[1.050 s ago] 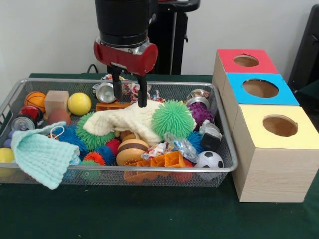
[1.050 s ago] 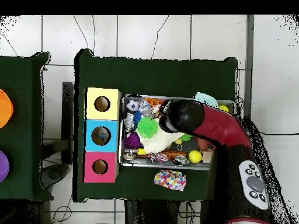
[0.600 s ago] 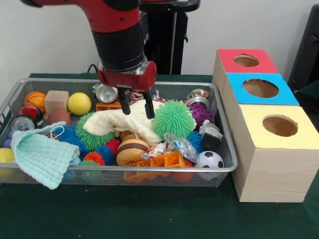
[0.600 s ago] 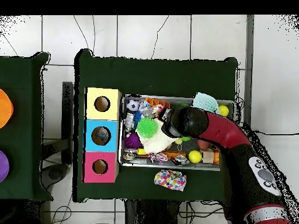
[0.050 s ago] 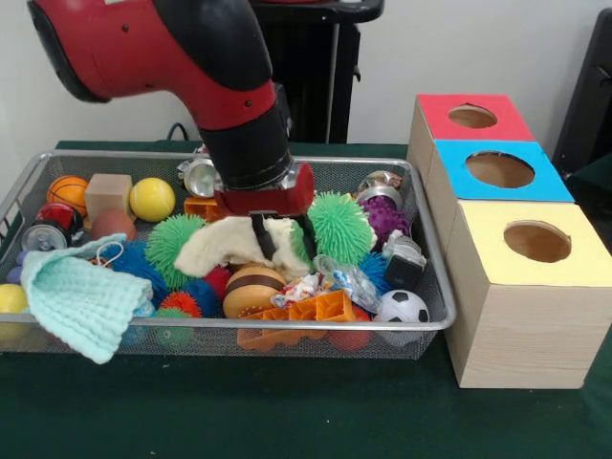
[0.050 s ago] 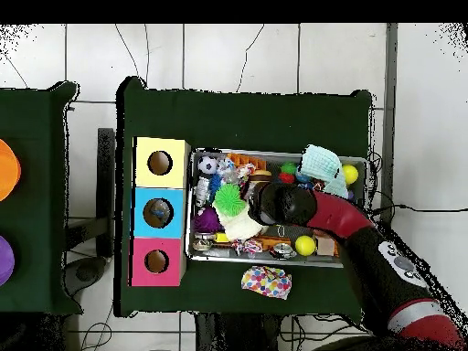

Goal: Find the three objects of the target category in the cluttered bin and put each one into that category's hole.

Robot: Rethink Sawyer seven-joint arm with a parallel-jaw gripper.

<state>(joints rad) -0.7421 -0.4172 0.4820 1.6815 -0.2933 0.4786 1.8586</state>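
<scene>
Down in the wire mesh bin, the end effector has its two black fingers apart, pressed into the cream fuzzy cloth beside the green spiky ball. The front view shows this; overhead, the red arm hides it. Only overhead appears a multicoloured patterned cloth on the green worktop.

bin sits left of the three boxes lined up near to far, a cloth draped over its near-left rim
</scene>
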